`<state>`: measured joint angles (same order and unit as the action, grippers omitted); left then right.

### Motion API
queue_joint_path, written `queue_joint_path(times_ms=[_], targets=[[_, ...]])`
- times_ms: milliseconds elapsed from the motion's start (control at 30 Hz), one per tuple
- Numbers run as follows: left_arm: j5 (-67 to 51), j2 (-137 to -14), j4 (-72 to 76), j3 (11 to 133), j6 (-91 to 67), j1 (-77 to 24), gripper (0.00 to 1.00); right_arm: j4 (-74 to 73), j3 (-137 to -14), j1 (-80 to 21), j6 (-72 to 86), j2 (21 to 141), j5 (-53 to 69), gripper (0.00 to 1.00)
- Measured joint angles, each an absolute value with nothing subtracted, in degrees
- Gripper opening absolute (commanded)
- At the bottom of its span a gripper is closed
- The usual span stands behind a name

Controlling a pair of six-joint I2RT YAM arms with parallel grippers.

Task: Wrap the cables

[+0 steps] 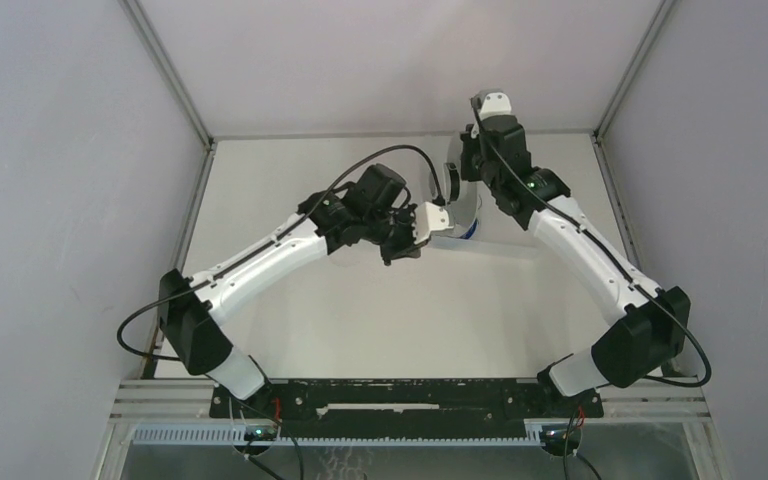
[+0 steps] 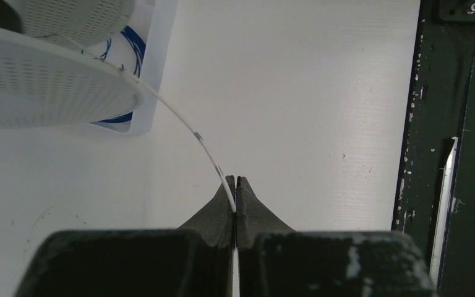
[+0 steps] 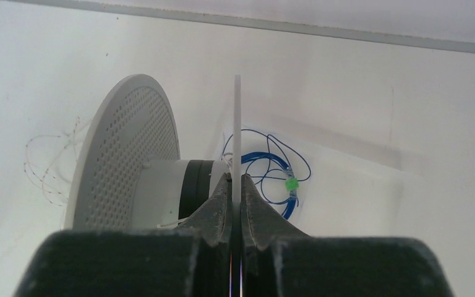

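Left tool [image 2: 236, 185] is clenching the cable [image 2: 193, 133] at its very fingertips, jaws pressed together with the strand pinched between them. From the tips the strand is running up and to the left in a light bow. It is meeting the rim of the spool [image 2: 43, 86] just ahead of the tool.

Right tool [image 3: 236, 182] is gripping the spool's near flange [image 3: 237, 124] edge-on, jaws tight on the thin plate. The reel is clear of the surface [image 2: 321, 111].

Left of the right tool, beyond the perforated far flange, loose loops [image 3: 46, 167] of the same hair-fine strand are lying. I'm reading them as slack not yet wound. A blue coil [image 3: 281, 173] is sitting just right of that tool, apart from the work.

Handling, my judgement:
- The strand looks near weightless, limp and slick, and far finer than the pads, so it is likely slipping or kinking under a jerk.
- I'm favouring a pinch close to the rim with a short span and gentle tension only.
- The spool seems light and stiff, but the flange is thin and may flex.
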<state>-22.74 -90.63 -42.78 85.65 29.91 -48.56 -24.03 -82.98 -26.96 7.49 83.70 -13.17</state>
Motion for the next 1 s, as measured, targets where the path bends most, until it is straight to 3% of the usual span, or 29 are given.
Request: queue_joint_path(times_ms=[1000], targets=[[-35.18,-96.82,-52.60,101.89,23.97,-34.24,0.01,-16.62,-73.10,-34.79,-7.90,83.59,-7.60,0.00]])
